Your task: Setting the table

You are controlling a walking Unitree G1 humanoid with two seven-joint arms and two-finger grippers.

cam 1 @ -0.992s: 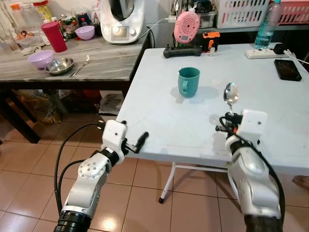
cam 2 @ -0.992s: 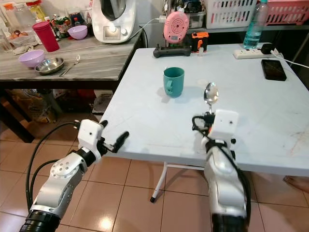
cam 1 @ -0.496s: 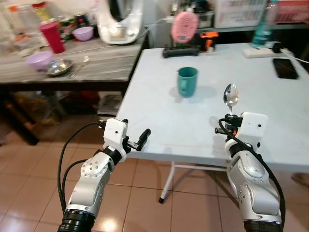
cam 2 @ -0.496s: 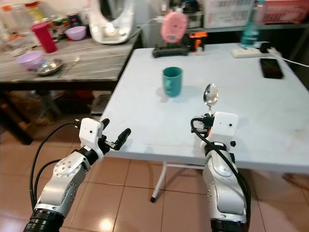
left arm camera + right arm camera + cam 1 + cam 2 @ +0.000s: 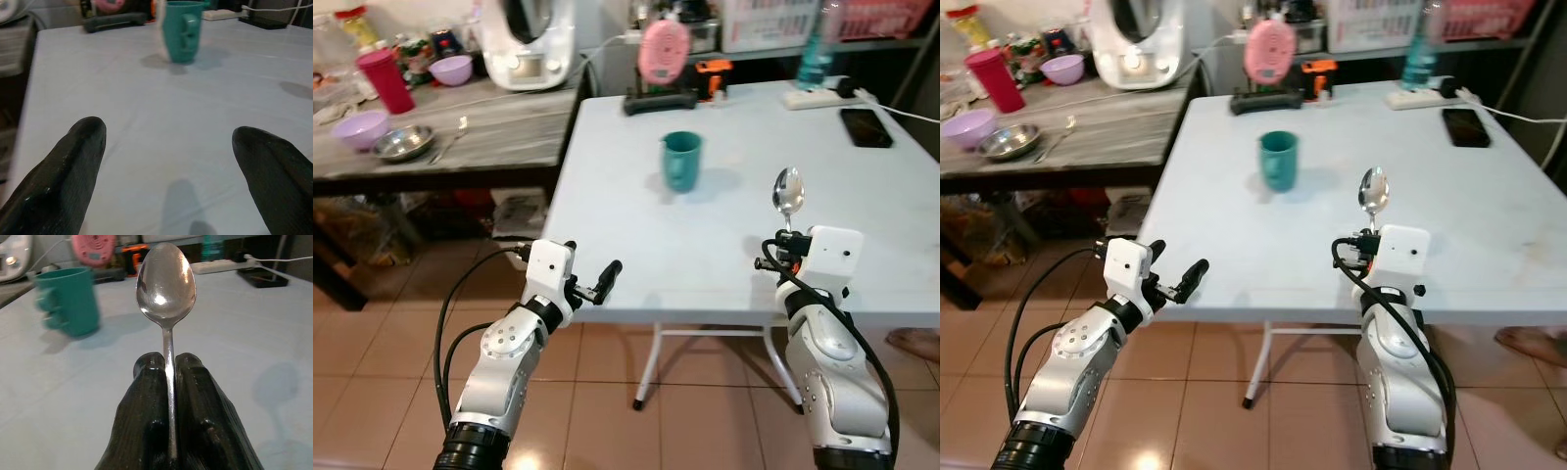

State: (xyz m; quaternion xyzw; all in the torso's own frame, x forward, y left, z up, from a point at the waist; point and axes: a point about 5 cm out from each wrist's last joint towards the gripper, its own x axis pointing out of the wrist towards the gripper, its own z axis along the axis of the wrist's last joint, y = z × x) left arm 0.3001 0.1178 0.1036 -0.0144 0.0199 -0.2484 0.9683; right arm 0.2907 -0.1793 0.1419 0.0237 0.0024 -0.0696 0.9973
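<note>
Over white table point(image 5: 862, 235) near edge — shiny metal spoon point(image 5: 166, 286) pinched upright by right gripper point(image 5: 168, 363), kept ready for laying near teal ceramic mug point(image 5: 681, 162); left gripper point(image 5: 171, 171) spread, unloaded.

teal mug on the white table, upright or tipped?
Upright: the teal mug stands on its base on the white table, rim up.

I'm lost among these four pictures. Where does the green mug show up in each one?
Left eye view: green mug stands mid-table, beyond both grippers.
Right eye view: same place, mid-table.
Left wrist view: on the table beyond the open black fingers.
Right wrist view: blurred, beside the spoon's bowl.
Shared landmark: the pink device behind the mug.
</note>
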